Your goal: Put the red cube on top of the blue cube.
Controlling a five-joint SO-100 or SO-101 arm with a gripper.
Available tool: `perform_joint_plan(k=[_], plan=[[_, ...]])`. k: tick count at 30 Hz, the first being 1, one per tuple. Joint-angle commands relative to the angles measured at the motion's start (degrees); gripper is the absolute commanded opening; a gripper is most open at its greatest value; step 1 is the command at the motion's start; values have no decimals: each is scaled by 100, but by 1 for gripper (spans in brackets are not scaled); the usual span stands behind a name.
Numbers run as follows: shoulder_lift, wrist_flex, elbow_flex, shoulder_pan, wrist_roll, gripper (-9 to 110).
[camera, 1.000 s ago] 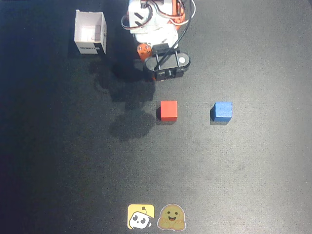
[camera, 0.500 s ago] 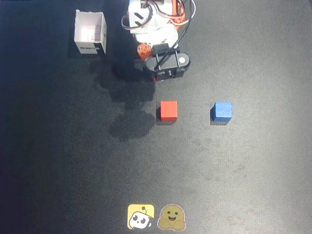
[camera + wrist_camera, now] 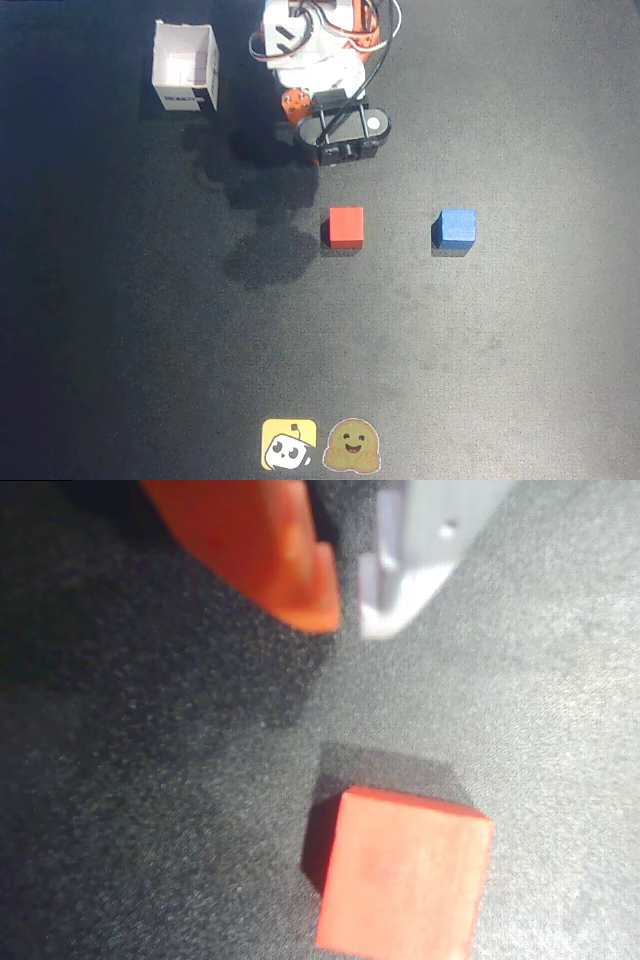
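On the dark matte surface (image 3: 120,330), in the overhead view, a small matte red cube (image 3: 346,227) near the middle, and a small matte blue cube (image 3: 456,229) of the same size to its right, level with it and well apart, neither touching anything else. Above the red cube in that view, the white and orange arm with its black camera housing (image 3: 346,133), close to the cube but not over it. At top left, a white open box (image 3: 185,66), far from both cubes. At the bottom edge, two stickers side by side: a yellow square one with a small robot face (image 3: 289,445) and a round brownish smiling one (image 3: 351,446). In the wrist view, the claw (image 3: 345,605) at the top of the picture, with an orange finger (image 3: 270,550) on the left and a white finger (image 3: 420,560) on the right, tips close together with only a narrow gap between, nothing held; almost clenched, empty. Below the claw in the same view, the red cube (image 3: 400,880) flat on the surface, apart from both fingers, with a dark shadow at its upper and left side.
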Motion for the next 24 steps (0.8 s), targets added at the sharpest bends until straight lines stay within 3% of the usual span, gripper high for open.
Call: perform_joint_plan(k=[1,16,20,24], plan=[[53,9,-70,-18,18,1],[53,9,-70,-18,53,0],[53,26,-70,18,791,0],[53,-62,-70,-9,853,0]])
